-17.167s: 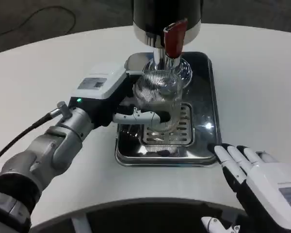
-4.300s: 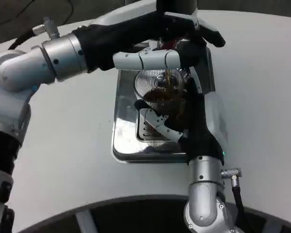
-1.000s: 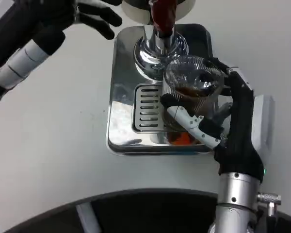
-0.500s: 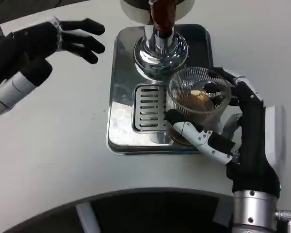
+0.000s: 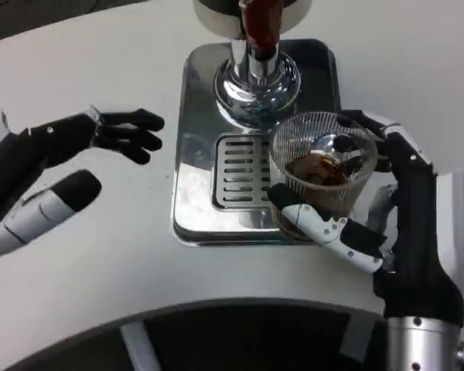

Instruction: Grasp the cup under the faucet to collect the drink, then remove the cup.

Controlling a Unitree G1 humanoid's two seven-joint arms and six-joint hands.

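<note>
Looking down from the head view, one cup (image 5: 322, 171) is seen right of centre, ribbed, clear and partly filled with dark drink, at the right edge of the single steel drip tray (image 5: 193, 147). It is gripped by the right hand (image 5: 379, 212), whose fingers (image 5: 329, 229) are wrapped around its lower wall. The cup is judged light but made heavier by the liquid, thin-walled and probably easy to crush, with ribs that help against slipping; it is best held around the middle of the wall and kept upright, since it is open on top. One faucet (image 5: 257, 35) stands at the upper centre, apart from the cup. At the left of the frame the left hand (image 5: 100, 135) is held open above the table, fingers spread, holding nothing.
</note>
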